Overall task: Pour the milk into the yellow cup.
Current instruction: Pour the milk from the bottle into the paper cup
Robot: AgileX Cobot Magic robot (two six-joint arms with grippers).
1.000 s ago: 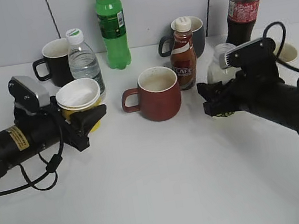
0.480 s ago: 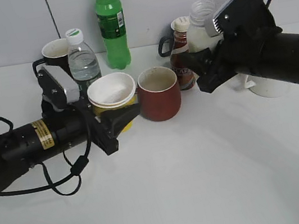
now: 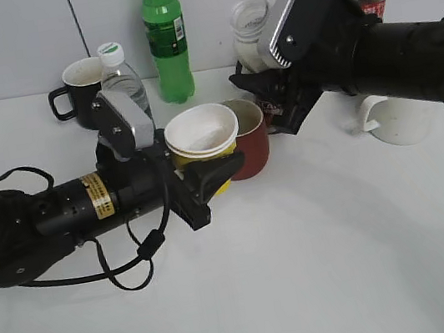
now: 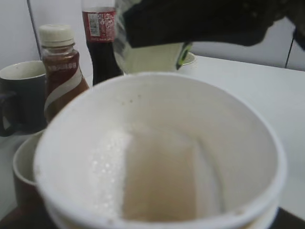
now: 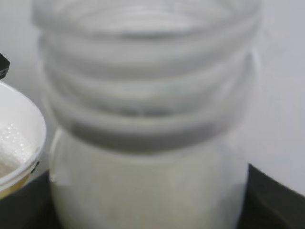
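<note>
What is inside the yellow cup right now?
The yellow cup shows only its white inside, with a faint speckled sheen on one wall in the left wrist view; no milk pool shows. The lowest part is blurred.

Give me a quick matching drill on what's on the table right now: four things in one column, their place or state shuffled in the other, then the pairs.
Things:
1. milk bottle
2. yellow cup
3. brown-red mug
4. green bottle

Place or state:
A. stands at the back wall, untouched
B. held off the table by the right gripper, neck open
C. held by the left gripper, mouth up
D. on the table just behind the held cup

Pairs: 1-B, 2-C, 3-D, 4-A
</note>
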